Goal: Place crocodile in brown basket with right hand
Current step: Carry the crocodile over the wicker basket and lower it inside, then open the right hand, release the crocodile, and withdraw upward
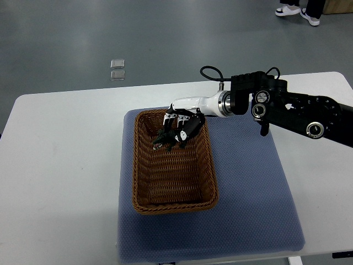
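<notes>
- Top view: a white rectangular table (60, 165) with rounded corners fills most of the picture. A blue-grey fabric mat (248, 193) lies on its middle and near part.
- A brown woven wicker basket (135, 165), oblong and open-topped, stands on the left half of the mat. Its long side runs from the near edge toward the far edge.
- The right arm (298, 113) comes in from the right edge as a black jointed limb. It narrows to a white wrist section (193, 103), and a thin black cable (211, 70) loops above the joint.
- The right hand (183, 123), black with white knuckle parts, hangs over the far right corner of the basket, fingers pointing down and to the left.
- The fingers are curled round a dark green toy crocodile (164, 139), which they have hold of. The toy juts out from under the fingertips toward the left.
- The crocodile is inside the outline of the basket, at its far end, below the rim line as seen from above. Whether it touches the woven bottom cannot be told.
- The rest of the basket's bottom, toward the near end, is bare weave.
- Beyond the table is a grey floor (66, 38) with two small pale square plates (117, 69) set one behind the other.
- At the top right edge a person's shoes (292, 10) show.
</notes>
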Robot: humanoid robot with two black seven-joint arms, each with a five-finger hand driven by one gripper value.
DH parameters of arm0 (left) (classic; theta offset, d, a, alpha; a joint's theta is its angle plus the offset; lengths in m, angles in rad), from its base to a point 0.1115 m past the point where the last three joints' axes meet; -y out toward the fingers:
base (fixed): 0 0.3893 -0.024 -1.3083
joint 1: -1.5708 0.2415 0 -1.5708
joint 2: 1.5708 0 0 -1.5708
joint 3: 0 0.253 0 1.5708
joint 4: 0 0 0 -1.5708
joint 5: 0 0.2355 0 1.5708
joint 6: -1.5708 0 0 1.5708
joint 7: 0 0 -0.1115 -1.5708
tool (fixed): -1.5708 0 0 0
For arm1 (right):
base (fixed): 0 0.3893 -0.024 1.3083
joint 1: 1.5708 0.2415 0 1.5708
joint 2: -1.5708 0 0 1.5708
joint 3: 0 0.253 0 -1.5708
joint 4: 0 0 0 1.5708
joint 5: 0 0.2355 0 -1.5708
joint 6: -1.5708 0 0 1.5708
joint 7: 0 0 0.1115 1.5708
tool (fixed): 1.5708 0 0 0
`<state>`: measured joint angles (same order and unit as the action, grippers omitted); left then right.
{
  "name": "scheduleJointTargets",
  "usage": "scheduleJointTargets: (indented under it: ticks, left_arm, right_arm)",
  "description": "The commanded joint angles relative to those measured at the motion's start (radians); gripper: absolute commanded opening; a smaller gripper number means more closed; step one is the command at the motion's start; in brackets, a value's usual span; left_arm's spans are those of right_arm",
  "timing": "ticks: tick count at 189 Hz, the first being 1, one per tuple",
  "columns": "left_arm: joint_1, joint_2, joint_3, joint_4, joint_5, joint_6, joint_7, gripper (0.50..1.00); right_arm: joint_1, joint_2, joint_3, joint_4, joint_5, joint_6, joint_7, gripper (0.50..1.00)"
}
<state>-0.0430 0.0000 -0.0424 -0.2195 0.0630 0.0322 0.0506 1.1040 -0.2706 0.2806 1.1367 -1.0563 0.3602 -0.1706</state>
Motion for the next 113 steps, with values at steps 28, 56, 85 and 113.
scheduleJointTargets:
  ticks: [28, 56, 85, 113]
  left_arm:
    - [0.0, 0.0, 0.001, -0.006, 0.0, 0.0, 0.0, 1.0]
    - [0.0, 0.0, 0.001, -0.006, 0.0, 0.0, 0.002, 1.0]
    - [0.0, 0.0, -0.001, -0.006, -0.002, 0.0, 0.0, 1.0]
    - [0.0, 0.0, -0.001, -0.006, -0.002, 0.0, 0.002, 1.0]
  right_arm:
    - [-0.046, 0.045, 0.0, -0.029, -0.01, -0.03, 0.006, 0.5]
    - [-0.069, 0.057, 0.0, -0.035, -0.025, -0.05, 0.006, 0.5]
    - [-0.085, 0.067, 0.0, -0.048, -0.045, -0.055, 0.006, 0.5]
    - [-0.098, 0.068, 0.003, -0.049, -0.045, -0.057, 0.019, 0.529]
